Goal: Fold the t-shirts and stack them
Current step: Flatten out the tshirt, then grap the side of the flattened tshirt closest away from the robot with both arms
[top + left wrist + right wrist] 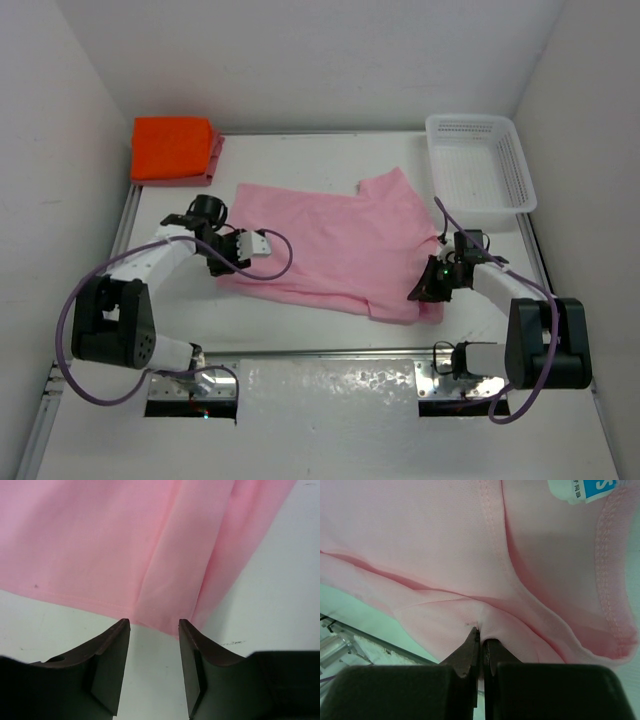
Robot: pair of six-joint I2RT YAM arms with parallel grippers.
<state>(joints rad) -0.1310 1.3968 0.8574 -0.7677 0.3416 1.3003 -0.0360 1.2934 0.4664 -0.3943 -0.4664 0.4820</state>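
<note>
The light pink t-shirt (pixel 330 240) lies spread and partly folded in the middle of the table. My left gripper (pixel 222 262) is open and empty at its left hem; in the left wrist view the hem (pixel 150 580) lies just beyond the gripper (pixel 154 625), untouched. My right gripper (pixel 425 292) is shut on a pinch of the pink shirt at its near right corner; the right wrist view shows the gripper (pixel 482 637) clamping a fold of cloth (pixel 445 615) near the collar label (pixel 580 490). The orange shirt (pixel 172 148) lies folded at the back left on the rose-red shirt (pixel 214 157).
A white perforated basket (pixel 478 175) stands at the back right. White walls close in the table on three sides. A metal rail (pixel 330 352) runs along the near edge between the arm bases.
</note>
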